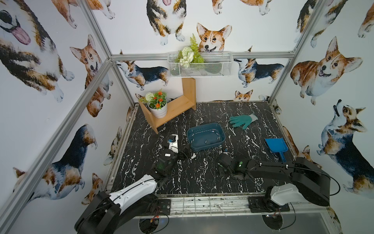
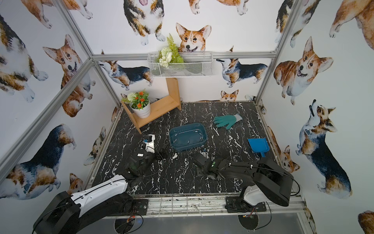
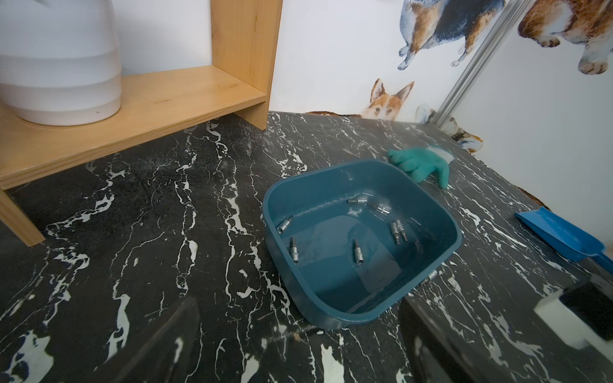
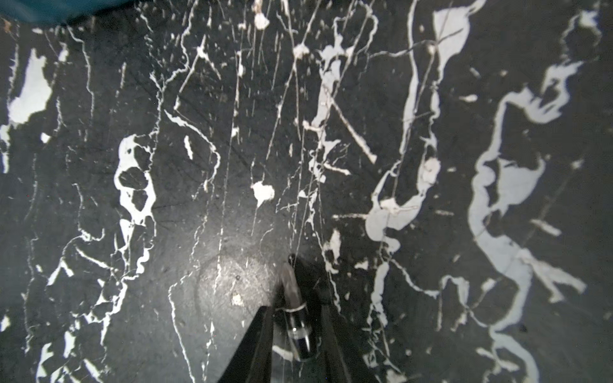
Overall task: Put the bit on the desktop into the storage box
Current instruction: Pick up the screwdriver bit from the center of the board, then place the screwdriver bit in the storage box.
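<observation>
I am holding my right gripper around the bit on the desktop, just below the box mid-frame; whether it is pinching, I cannot tell. My left gripper is gaping wide.

A storage box stands near the centre of the desktop, several bits being held inside it. One bit is on the surface just beside the storage box's near right corner. A glove lies behind it toward the far right corner, a dustpan by the right edge, and a shelf, a pot being supported on it, at the far left corner.
</observation>
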Motion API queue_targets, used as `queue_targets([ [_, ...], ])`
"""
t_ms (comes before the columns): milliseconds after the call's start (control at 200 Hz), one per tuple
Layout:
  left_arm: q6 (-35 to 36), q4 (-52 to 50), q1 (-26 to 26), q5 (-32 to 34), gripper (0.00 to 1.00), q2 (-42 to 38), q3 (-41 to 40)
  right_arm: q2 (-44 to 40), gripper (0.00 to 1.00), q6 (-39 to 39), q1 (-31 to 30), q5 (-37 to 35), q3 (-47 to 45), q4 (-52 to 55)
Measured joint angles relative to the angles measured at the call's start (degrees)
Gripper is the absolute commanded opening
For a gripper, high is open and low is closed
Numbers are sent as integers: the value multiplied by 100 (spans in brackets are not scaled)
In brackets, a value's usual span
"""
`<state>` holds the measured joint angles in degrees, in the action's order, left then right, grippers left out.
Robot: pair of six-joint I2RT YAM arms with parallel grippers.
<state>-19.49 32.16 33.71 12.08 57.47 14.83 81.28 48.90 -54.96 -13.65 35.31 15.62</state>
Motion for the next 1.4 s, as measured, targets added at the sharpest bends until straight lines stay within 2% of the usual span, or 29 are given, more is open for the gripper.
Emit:
queue_targets([
  [385,-2,0,0,13,100,0,0,448,21,-122,-240,-514,407,433],
  [881,-4,-9,0,17,100,-125,0,308,14,-313,-210,-313,629,874],
  [1141,-7,-4,0,13,100,-140,-13,-173,14,-787,461,-79,1121,726],
  [1396,-4,7,0,13,100,-192,-63,-151,14,-1394,1305,210,1668,-254],
])
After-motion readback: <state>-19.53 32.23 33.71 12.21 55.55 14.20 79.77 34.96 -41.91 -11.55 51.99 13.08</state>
